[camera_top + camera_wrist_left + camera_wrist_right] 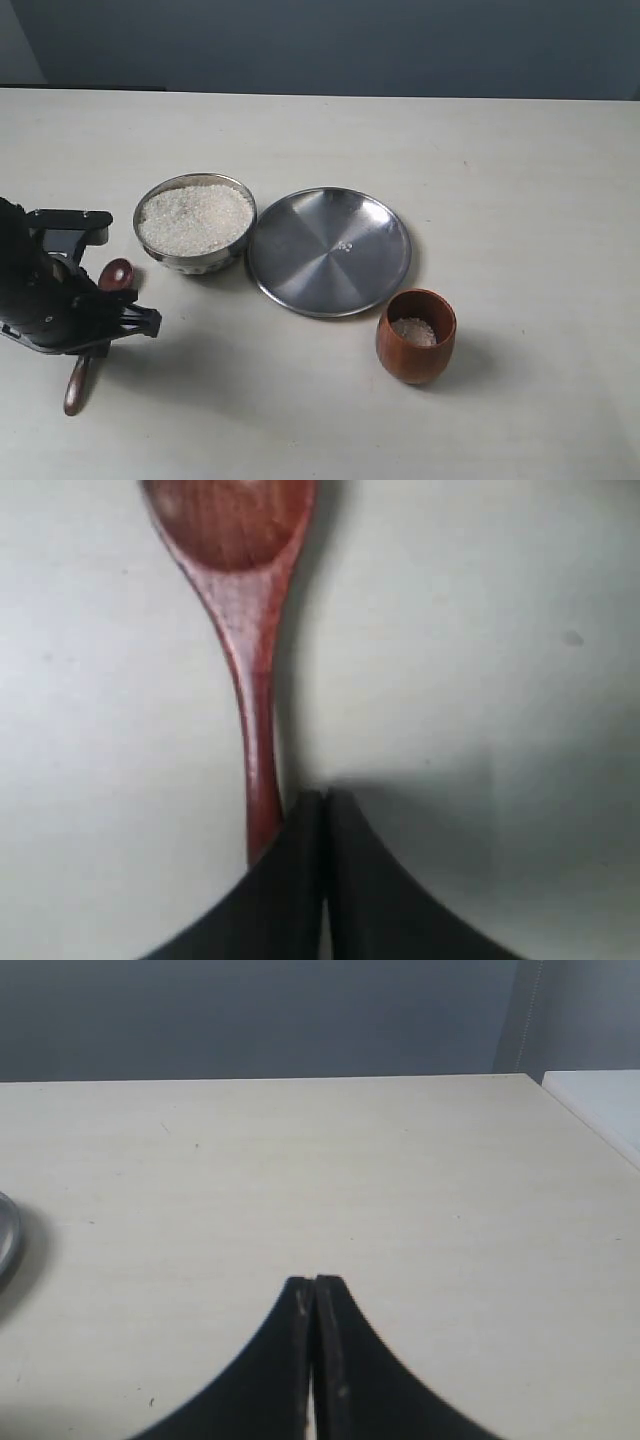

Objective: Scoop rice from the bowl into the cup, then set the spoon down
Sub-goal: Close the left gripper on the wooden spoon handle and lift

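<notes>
The wooden spoon point(116, 274) lies flat on the table at the left, its head pointing toward the steel bowl point(200, 263), which is heaped with rice point(195, 218). My left gripper point(92, 340) hangs just over the spoon's handle. In the left wrist view the spoon point(250, 650) runs beside and under my left gripper point(325, 798), whose jaws are pressed together with nothing between them. The wooden cup point(415, 352) stands at the front right with a little rice inside. My right gripper point(314, 1282) is shut over bare table and does not appear in the exterior view.
A wide flat steel plate point(330, 250) lies between the bowl and the cup; its rim point(5, 1232) shows at the edge of the right wrist view. The table's far edge meets a dark wall.
</notes>
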{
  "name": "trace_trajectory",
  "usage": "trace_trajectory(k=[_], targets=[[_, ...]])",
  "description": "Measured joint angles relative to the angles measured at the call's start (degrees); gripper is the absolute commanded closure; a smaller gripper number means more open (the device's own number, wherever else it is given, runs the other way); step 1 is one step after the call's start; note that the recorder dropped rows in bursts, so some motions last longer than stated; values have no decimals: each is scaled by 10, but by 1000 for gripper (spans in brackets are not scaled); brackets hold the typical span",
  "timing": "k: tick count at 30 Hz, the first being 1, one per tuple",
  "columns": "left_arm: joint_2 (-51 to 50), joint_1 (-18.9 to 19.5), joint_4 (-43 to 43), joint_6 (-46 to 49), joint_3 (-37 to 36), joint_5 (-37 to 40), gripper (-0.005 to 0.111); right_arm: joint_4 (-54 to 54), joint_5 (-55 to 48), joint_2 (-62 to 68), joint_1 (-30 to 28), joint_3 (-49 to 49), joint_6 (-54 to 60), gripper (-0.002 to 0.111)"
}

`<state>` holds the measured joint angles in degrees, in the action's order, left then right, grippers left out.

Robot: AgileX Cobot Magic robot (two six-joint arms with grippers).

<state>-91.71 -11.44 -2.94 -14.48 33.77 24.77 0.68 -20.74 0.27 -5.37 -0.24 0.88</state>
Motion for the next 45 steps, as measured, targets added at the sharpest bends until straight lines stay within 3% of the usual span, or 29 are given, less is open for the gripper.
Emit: trace_trajectory(k=[13,15,21,25,45], targets=[[59,0,240,-47,8,122,106,0,0,0,0,0,0,108],[71,0,257,-41,11,141,100,0,0,0,0,0,0,108],[78,0,218,-7,11,156,66,0,0,0,0,0,0,108],[78,0,202,0,11,174,55,0,0,0,0,0,0,108],[39,0,162,5,-12,133,61,0,0,0,0,0,0,108]])
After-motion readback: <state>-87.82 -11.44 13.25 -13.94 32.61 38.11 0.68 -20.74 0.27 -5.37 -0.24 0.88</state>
